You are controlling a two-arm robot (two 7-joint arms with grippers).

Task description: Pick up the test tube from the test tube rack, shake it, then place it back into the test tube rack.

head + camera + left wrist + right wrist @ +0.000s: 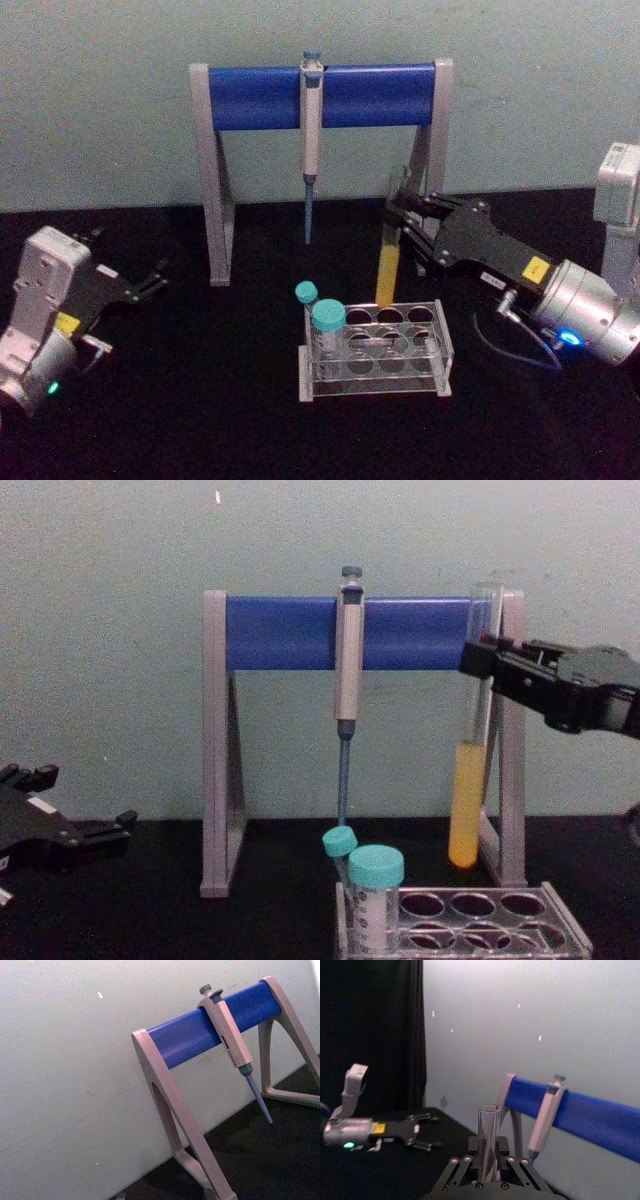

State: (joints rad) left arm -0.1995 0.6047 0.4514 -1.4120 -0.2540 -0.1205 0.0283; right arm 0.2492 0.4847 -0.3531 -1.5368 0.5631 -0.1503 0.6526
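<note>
Gripped the test tube (387, 268) near its top in the clenched right gripper (402, 216), liquid hanging below the fingers, just above the test tube rack (376, 388). Called for small upright shakes, probably, with the open mouth above the fingers. Rested the left gripper (130, 262), fingers spread, well aside.

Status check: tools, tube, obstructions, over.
Right tool shut on tube, upright, clear above rack. Left tool open, parked left. Two capped tubes at rack's left end; stand behind tube.
</note>
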